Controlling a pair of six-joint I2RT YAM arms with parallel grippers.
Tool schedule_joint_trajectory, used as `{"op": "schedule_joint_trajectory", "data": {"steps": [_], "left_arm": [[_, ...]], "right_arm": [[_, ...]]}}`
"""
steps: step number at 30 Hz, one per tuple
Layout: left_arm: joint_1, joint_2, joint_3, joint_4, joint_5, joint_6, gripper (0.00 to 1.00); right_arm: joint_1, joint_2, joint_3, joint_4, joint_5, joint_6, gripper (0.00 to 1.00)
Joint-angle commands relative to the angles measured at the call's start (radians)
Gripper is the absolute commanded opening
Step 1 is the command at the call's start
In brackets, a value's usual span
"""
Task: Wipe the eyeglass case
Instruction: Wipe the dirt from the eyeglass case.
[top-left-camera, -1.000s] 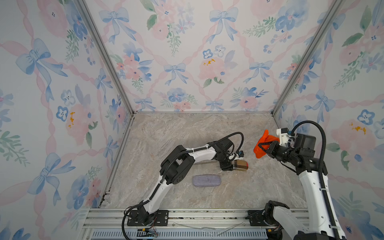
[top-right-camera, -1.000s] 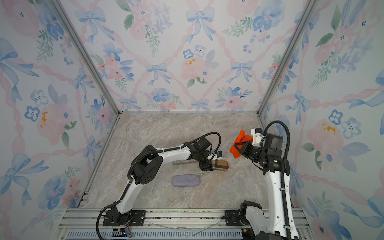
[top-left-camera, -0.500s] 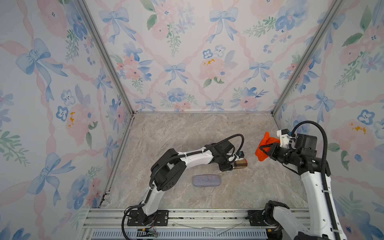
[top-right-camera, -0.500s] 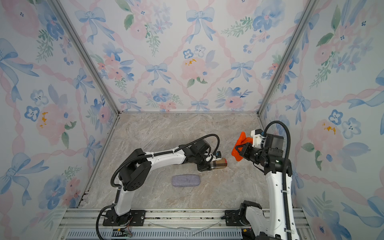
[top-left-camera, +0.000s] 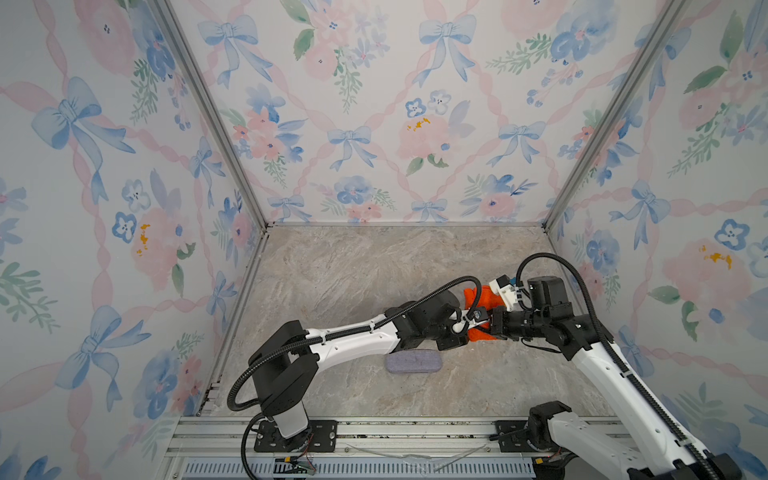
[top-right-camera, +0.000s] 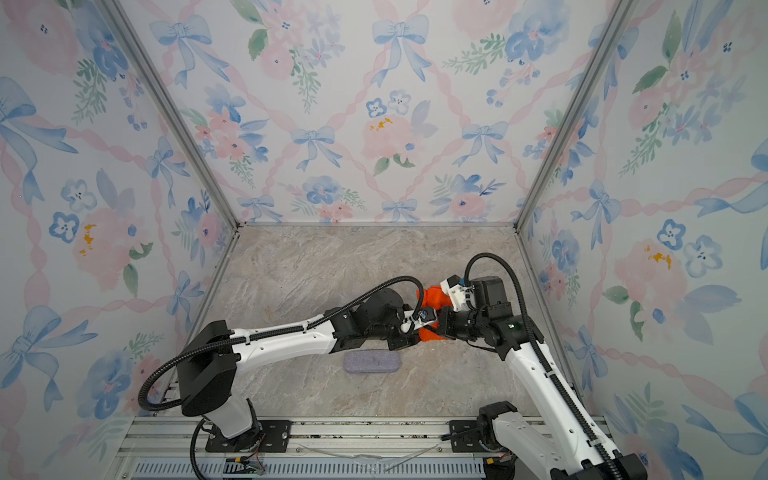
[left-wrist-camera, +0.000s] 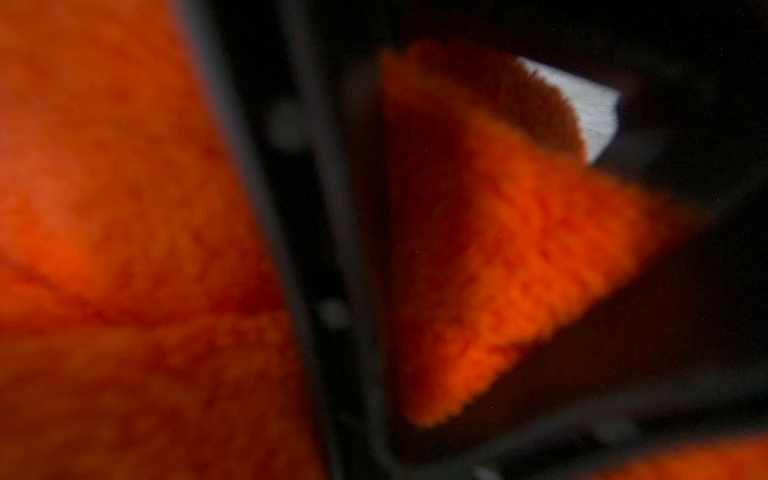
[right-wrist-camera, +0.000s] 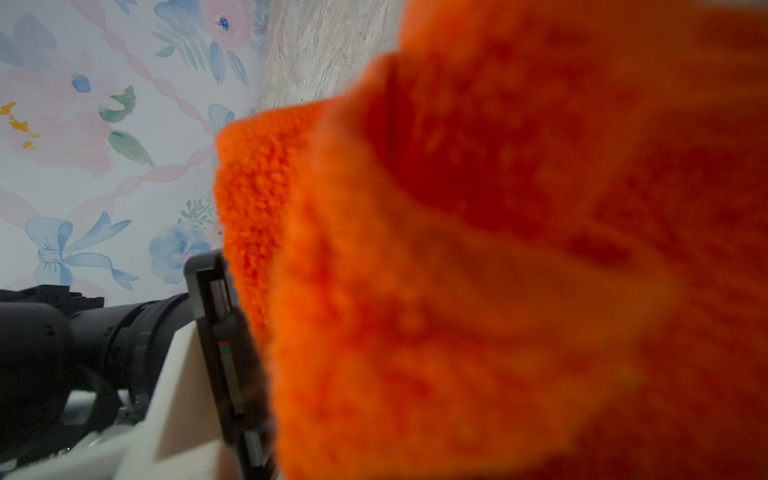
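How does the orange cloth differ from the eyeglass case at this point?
The orange cloth is bright orange; the eyeglass case is pale grey-lilac. The cloth is bunched in the right claw; the case lies flat on the table, untouched. The cloth is shapeless, the case a rounded oblong. Both look fabric-surfaced.
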Motion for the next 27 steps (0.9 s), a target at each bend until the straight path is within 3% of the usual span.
{"op": "schedule_joint_trajectory", "data": {"steps": [1, 4, 6, 8, 13, 16, 18, 20, 25, 27], "left_arm": [[0.001, -0.055, -0.008, 0.157, -0.009, -0.050, 0.37], [0.000, -0.070, -0.030, 0.181, -0.024, -0.055, 0.37], [-0.001, -0.088, -0.046, 0.194, -0.010, -0.054, 0.37], [-0.003, -0.103, -0.052, 0.200, 0.001, -0.054, 0.37], [-0.006, -0.115, -0.045, 0.190, -0.020, -0.051, 0.36], [-0.006, -0.126, -0.055, 0.186, -0.029, -0.048, 0.35], [-0.006, -0.131, -0.061, 0.185, -0.032, -0.048, 0.35], [-0.005, -0.132, -0.063, 0.187, -0.032, -0.051, 0.36], [-0.005, -0.123, -0.061, 0.197, -0.038, -0.065, 0.35], [-0.006, -0.124, -0.066, 0.200, -0.037, -0.070, 0.35]], "right_arm": [[-0.063, -0.014, 0.044, -0.105, -0.020, -0.044, 0.00], [-0.178, -0.007, 0.093, -0.261, 0.011, -0.176, 0.00], [-0.188, -0.004, 0.115, -0.288, 0.054, -0.202, 0.00], [-0.151, 0.004, 0.105, -0.233, 0.049, -0.157, 0.00], [0.056, 0.038, 0.058, -0.020, 0.065, -0.006, 0.00], [-0.050, 0.052, 0.103, -0.135, 0.073, -0.114, 0.00], [-0.177, 0.064, 0.100, -0.145, -0.036, -0.151, 0.00], [-0.224, 0.089, 0.108, -0.142, -0.079, -0.156, 0.00], [0.035, 0.077, 0.094, -0.034, 0.068, -0.051, 0.00], [0.060, 0.061, 0.087, -0.060, 0.136, -0.076, 0.00]]}}
